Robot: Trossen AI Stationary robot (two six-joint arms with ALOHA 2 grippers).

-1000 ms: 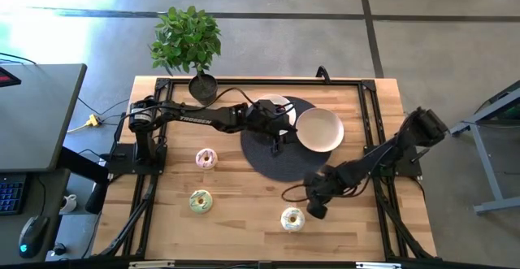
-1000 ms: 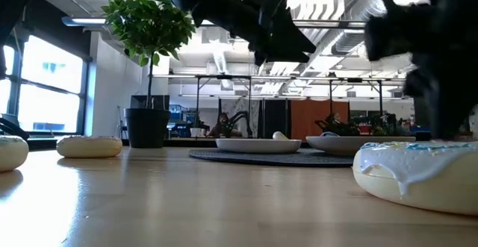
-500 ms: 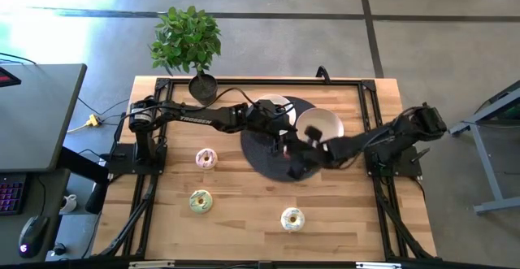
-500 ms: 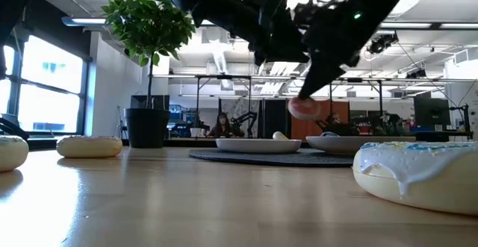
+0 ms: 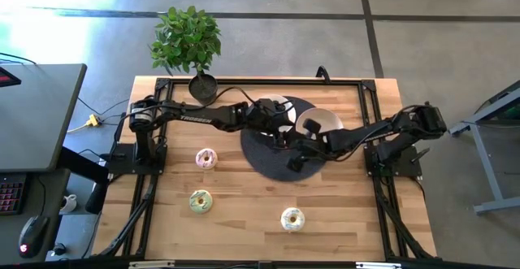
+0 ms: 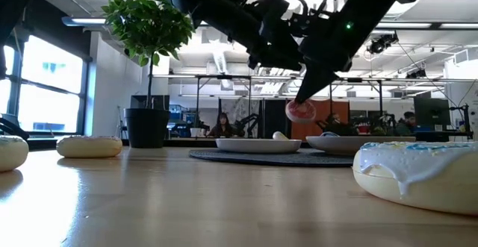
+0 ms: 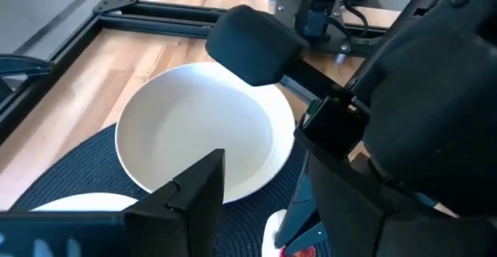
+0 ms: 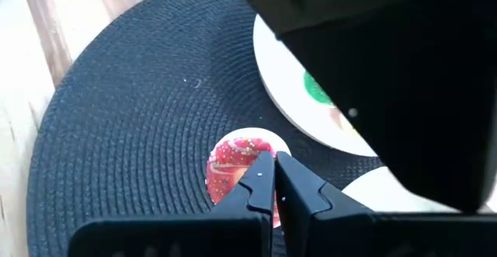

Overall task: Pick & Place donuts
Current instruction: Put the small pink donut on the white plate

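Three donuts sit untouched on the bare wooden surface (image 5: 244, 220): pink donut (image 5: 206, 158), green donut (image 5: 200, 201), white donut (image 5: 292, 218). The left gripper (image 5: 280, 132) hangs over the dark round mat (image 5: 264, 159) by the far plate (image 5: 276, 105); its jaws stand part open. The right gripper (image 8: 273, 181) has its jaws pinched on a red donut (image 8: 237, 164), lifted above the mat, just beside the empty plate (image 7: 202, 133). I'd carry it over that plate's middle, lower it close, then let go, keeping clear of the left arm.

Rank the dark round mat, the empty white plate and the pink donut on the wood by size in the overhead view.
1. dark round mat
2. empty white plate, partly hidden by the right arm
3. pink donut, clearly smallest
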